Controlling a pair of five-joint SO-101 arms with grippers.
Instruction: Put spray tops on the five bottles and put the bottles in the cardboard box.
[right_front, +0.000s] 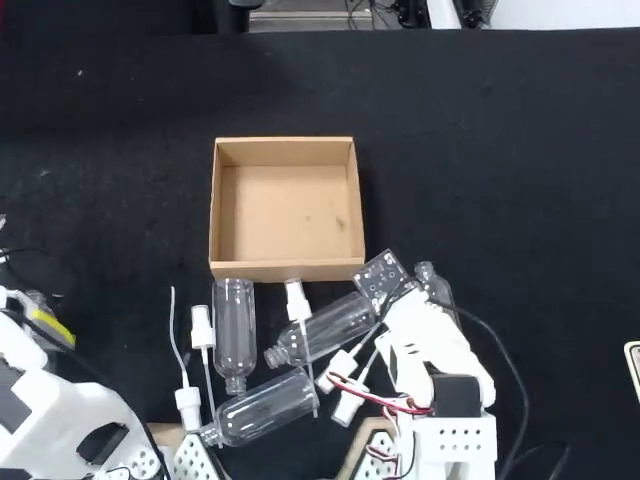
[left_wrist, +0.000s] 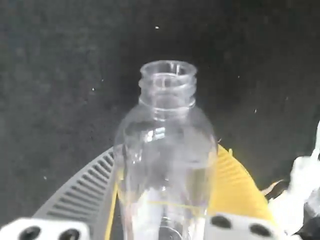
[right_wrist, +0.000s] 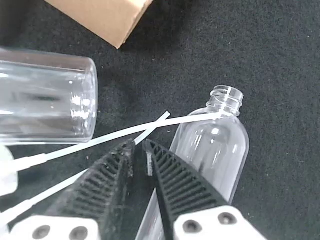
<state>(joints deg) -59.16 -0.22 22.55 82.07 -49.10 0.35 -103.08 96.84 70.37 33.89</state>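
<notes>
The open cardboard box (right_front: 285, 205) sits mid-table with nothing inside. My left gripper (left_wrist: 167, 167), at the table's near left corner, is closing on a clear uncapped bottle (left_wrist: 165, 150) with its neck pointing away. My right gripper (right_wrist: 138, 146) is shut, low over the mat just past the box's near right corner (right_wrist: 107, 17). Another uncapped bottle (right_wrist: 215, 145) lies right beside its finger. Two thin white dip tubes (right_wrist: 125, 132) cross at the tips. Three more bottles (right_front: 233, 325) (right_front: 325, 330) (right_front: 262, 408) lie in front of the box among loose white spray tops (right_front: 203, 325) (right_front: 342, 365).
The right arm's white body (right_front: 440, 360) and wires sit over the near right of the mat. The left arm's base (right_front: 60, 420) fills the near left corner. Black mat stretches around and behind the box.
</notes>
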